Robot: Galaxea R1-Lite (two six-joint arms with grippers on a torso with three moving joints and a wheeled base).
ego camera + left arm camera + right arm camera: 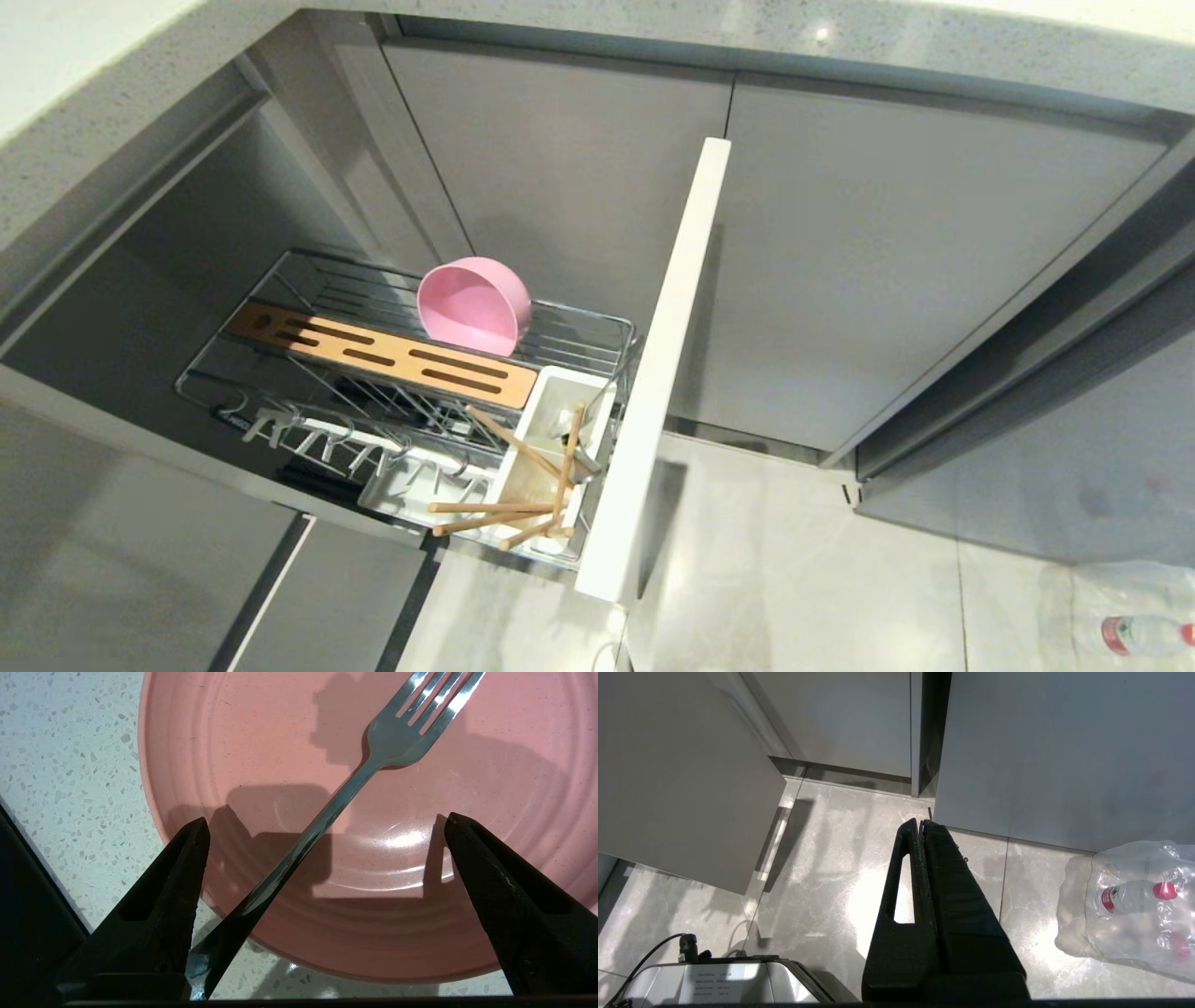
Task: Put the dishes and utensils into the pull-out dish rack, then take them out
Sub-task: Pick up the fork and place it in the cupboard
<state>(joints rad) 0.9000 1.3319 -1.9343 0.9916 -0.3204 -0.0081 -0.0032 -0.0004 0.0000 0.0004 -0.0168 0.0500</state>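
In the left wrist view a pink plate [490, 788] lies on a speckled white countertop [70, 765], with a silver fork [402, 742] resting across it, its handle running off the rim. My left gripper [327, 819] hovers open just above them, the fork handle passing between its fingers, nearer one of them. In the head view the pull-out dish rack [597, 322] stands drawn out. A pink bowl [473, 305] sits tilted on its wires, and wooden chopsticks [490, 509] lean in the white caddy [537, 439]. My right gripper [922, 822] hangs shut over the floor.
The rack's white cabinet front [658, 373] juts out toward me, with grey cabinet doors behind. A brown slotted wooden strip [373, 353] crosses the rack. A wrapped pack of water bottles [1134, 900] lies on the tiled floor at the right. Neither arm shows in the head view.
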